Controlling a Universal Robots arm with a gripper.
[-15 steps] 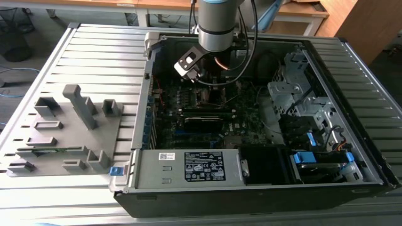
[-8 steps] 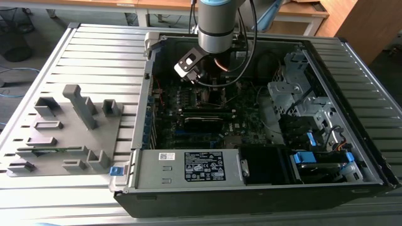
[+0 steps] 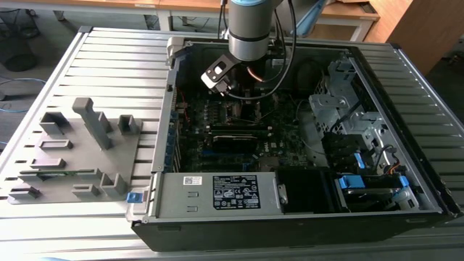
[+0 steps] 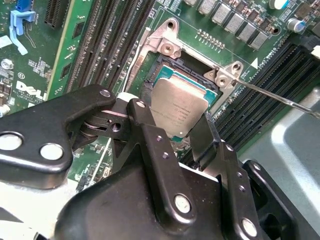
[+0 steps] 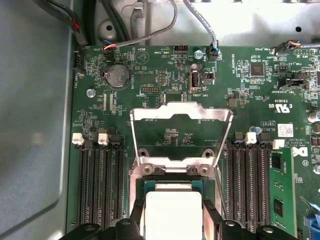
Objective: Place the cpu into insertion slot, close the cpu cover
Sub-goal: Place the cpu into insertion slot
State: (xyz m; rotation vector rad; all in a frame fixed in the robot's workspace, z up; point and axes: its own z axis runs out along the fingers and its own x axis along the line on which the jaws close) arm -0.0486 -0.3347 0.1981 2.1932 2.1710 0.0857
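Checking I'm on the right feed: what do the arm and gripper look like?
The arm is a silver-grey cylinder with a dark band, black cables looping beside it. The gripper is matte black: flat linkage plates joined by silver rivets and screws, ending in two narrow black fingers.

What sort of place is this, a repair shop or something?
Probably a robotics lab or test workshop: an open computer case lies on a slatted metal table, a robot arm reaches into it with its gripper shut on the cpu, and wooden desks stand behind.
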